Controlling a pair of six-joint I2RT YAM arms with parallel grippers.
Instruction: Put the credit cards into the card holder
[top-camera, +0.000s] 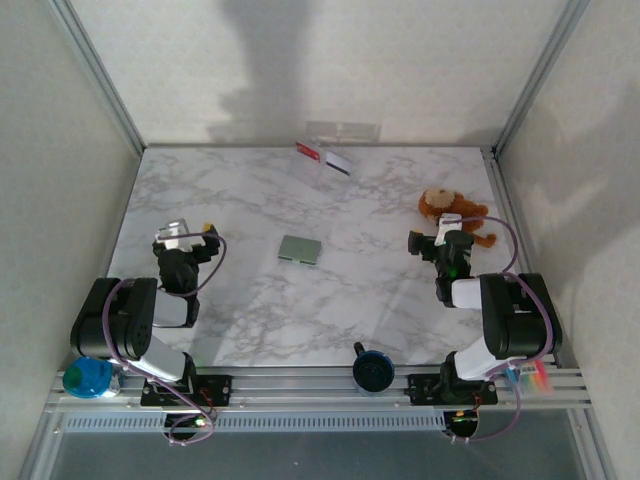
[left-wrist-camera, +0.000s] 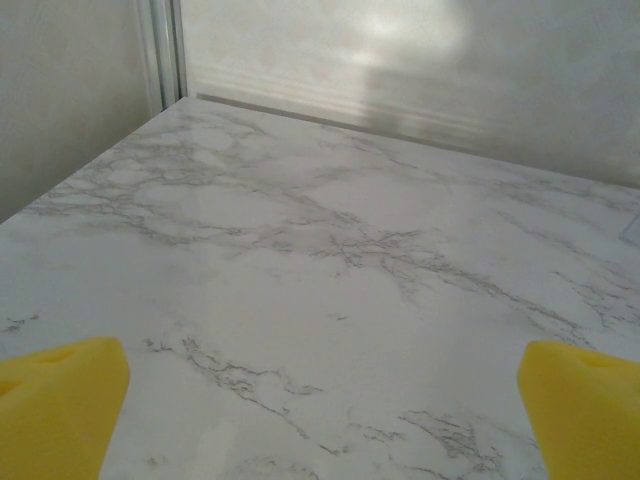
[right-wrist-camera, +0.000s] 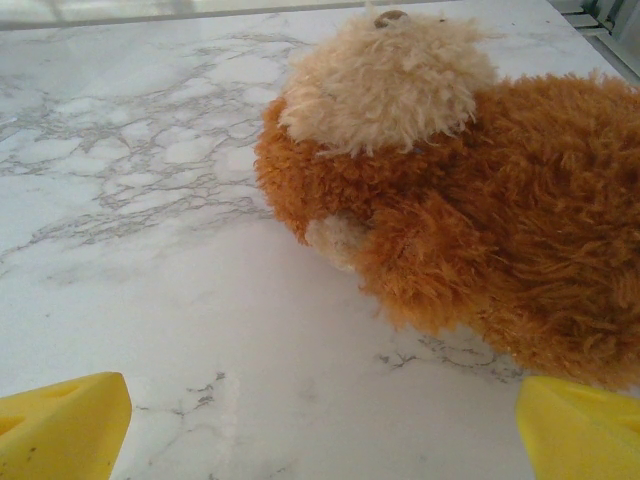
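From above, the red card (top-camera: 306, 151) and the white card (top-camera: 338, 163) lie just beside each other at the far edge of the bench (top-camera: 250, 300). They are well apart from the card holder (top-camera: 300, 250), which lies flat mid-bench and looks folded shut. Expect such thin cards to skid toward the back wall rather than lift, and the light holder to slide if you prod it unbraced. At the left wrist, the left jaws stand wide open over bare marble, holding nothing. At the right wrist, the right jaws are equally wide and empty, but the plush toy (right-wrist-camera: 450, 200) sits close ahead. Swing forward carelessly and you could shove or snag it.
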